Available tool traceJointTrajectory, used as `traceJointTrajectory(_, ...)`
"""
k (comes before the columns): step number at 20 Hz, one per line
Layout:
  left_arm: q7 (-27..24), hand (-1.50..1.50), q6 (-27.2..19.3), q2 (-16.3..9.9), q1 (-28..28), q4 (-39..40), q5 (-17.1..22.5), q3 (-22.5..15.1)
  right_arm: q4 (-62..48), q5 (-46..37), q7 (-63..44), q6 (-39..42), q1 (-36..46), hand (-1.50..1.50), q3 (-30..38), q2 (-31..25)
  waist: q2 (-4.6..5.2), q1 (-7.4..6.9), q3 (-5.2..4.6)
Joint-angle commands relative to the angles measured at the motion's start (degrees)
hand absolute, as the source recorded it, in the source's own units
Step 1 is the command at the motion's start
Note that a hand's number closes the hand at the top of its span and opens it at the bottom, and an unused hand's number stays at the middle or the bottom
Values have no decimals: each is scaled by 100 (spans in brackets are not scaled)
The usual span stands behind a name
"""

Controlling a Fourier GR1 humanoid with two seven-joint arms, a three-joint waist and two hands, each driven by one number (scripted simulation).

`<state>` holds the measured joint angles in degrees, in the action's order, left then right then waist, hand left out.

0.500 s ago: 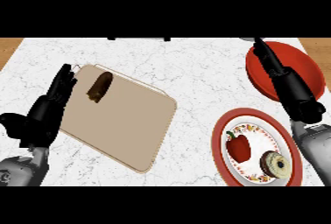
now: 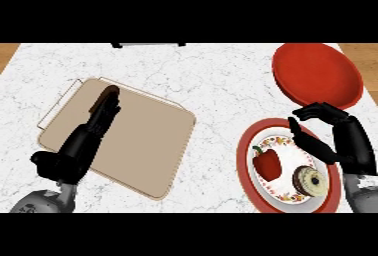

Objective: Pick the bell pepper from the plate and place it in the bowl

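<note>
A red bell pepper point(image 2: 267, 163) with a green stem lies on the red-rimmed patterned plate point(image 2: 251, 183) at the lower right, beside a donut point(image 2: 308, 180). The red bowl point(image 2: 317, 73) sits at the upper right of the counter. My right hand point(image 2: 325, 131) hovers over the plate's upper right edge, fingers half curled, thumb apart, holding nothing; it is just right of the pepper and does not touch it. My left hand point(image 2: 85, 140) rests open at the left, fingers stretched over the cutting board.
A tan cutting board point(image 2: 140, 145) lies tilted across the left half of the white marble counter point(image 2: 214, 80). A small dark brown object point(image 2: 109, 92) shows at its far end, by my left fingertips. A dark item point(image 2: 148, 44) sits at the counter's back edge.
My right hand has come down from over the red bowl to the plate's upper right edge, and its fingers have curled. My left hand has shifted right, onto the cutting board.
</note>
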<state>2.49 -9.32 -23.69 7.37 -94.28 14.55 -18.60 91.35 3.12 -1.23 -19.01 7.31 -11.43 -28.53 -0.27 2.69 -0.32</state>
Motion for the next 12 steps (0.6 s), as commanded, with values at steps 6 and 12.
traceJointTrajectory(6, -10, 0, 325, 528, 168, 315, -213, -331, 23, -934, -88, -84, -465, -150, -276, -136, 24, -265, 27)
traceJointTrajectory(12, -49, 0, 525, 515, 344, 448, -165, -280, 287, -1801, -1947, 861, 124, -150, -767, -1246, 22, -306, 10)
